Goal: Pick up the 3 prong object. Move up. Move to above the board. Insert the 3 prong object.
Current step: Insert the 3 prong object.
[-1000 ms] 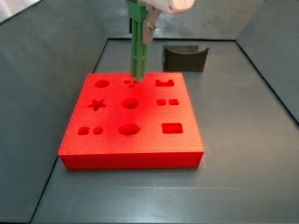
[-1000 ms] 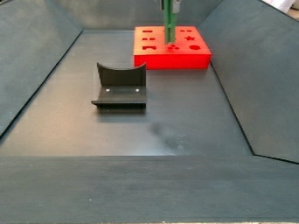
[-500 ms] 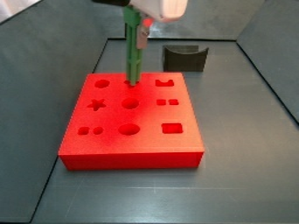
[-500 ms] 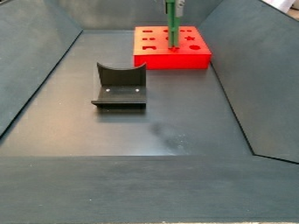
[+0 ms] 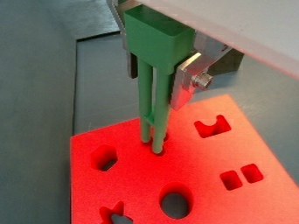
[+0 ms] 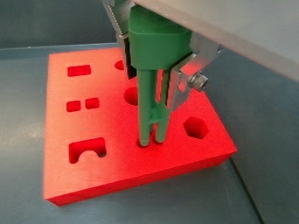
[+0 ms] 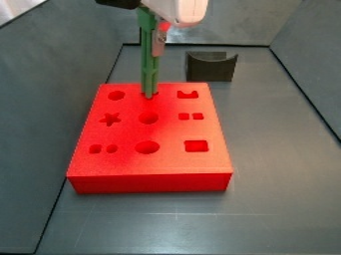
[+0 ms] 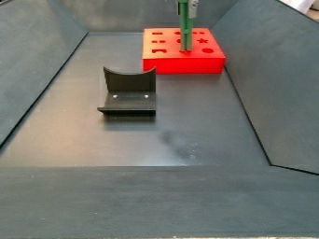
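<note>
Inserting the 3 prong object point(image 7: 148, 65) into the board point(image 7: 154, 159).

The tool point(image 5: 163, 74) is gripping the green piece by its cap, its prongs touching the small holes at the board's far edge; it should be going straight down, staying upright. The dark table point(image 8: 187, 131) is also carrying the fixture point(image 8: 127, 91), well apart.

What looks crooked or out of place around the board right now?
Nothing stands out. The claw holds the 3 prong object upright, its prongs meeting the small holes in the board. The board lies flat and looks undamaged. The fixture stands apart on the floor, undisturbed.
</note>
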Robot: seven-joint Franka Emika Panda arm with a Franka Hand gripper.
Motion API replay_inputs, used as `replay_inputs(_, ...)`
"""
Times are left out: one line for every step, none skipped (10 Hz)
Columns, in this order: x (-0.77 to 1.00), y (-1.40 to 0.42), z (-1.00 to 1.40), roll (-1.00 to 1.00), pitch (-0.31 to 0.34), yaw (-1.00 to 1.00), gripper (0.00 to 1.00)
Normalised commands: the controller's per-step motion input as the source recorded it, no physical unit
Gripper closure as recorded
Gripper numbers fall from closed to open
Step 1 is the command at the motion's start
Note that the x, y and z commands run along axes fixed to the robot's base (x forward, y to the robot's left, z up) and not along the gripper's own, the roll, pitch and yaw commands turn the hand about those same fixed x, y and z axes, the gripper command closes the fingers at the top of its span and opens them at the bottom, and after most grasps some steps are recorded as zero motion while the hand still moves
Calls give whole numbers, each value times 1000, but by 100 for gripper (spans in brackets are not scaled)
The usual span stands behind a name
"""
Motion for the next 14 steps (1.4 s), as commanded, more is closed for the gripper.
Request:
replay_inputs(57,0,-40,21,0,-54,100)
replay_inputs(46,0,-63,30,0,-17,100)
replay_inputs(0,0,-151,60,0,0,100)
replay_inputs(0,0,-220,97,0,0,100)
replay_inputs(0,0,-177,70,0,0,100)
replay_inputs(0,0,-117,31,0,0,100)
replay_inputs(0,0,-137,26,0,0,100)
replay_inputs(20,0,-203,54,0,0,100)
replay_inputs(89,0,-406,97,0,0,100)
replay_inputs(97,0,-649,183,0,0,100)
replay_inputs(34,0,-809,271,0,0,100)
replay_inputs(29,0,-909,227,-3,0,100)
replay_inputs(0,0,-971,184,-43,0,100)
replay_inputs(0,0,-971,171,-56,0,100)
